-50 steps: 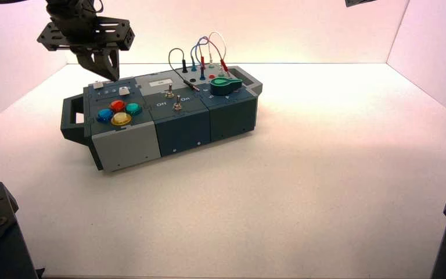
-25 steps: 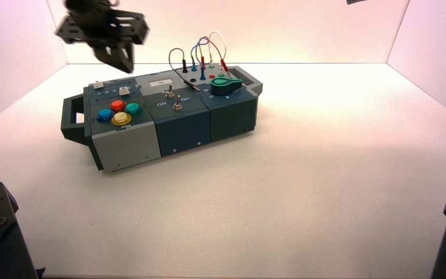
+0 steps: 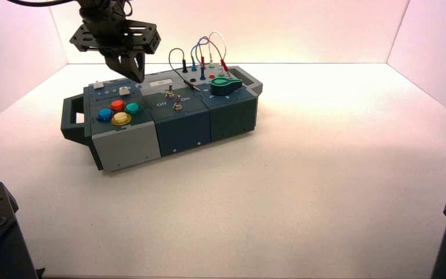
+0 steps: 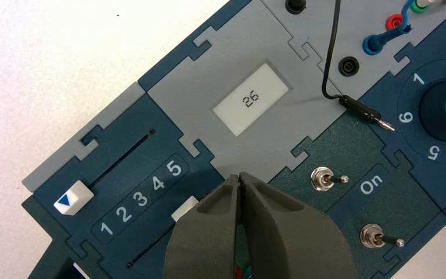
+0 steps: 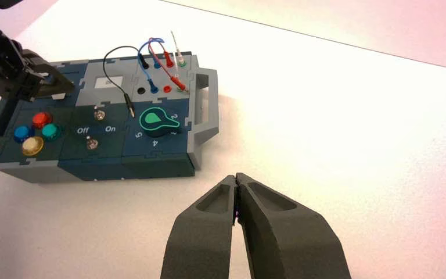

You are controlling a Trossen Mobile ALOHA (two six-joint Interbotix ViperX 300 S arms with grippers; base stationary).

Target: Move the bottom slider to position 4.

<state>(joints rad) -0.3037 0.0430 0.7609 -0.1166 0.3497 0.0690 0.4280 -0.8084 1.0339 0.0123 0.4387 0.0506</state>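
Bottom slider (image 4: 184, 209) sits beside closed left claw (image 4: 241, 179).

The box (image 3: 168, 116) stands on the table (image 3: 302, 192), and every place here is told from its display window (image 4: 250, 99). To the window's left lie the two sliders, the top slider (image 4: 73, 197) on the far track and the bottom slider (image 4: 185, 209) on the near one beside the left gripper (image 4: 241, 180), with the four round buttons (image 3: 119, 111) nearer the box's front. In front of the window stand two toggle switches (image 4: 325, 178), to its right sit the knob (image 3: 225, 86) and the wires (image 3: 200, 52), and the right gripper (image 5: 236, 179) hangs well off to the box's right, above the table.
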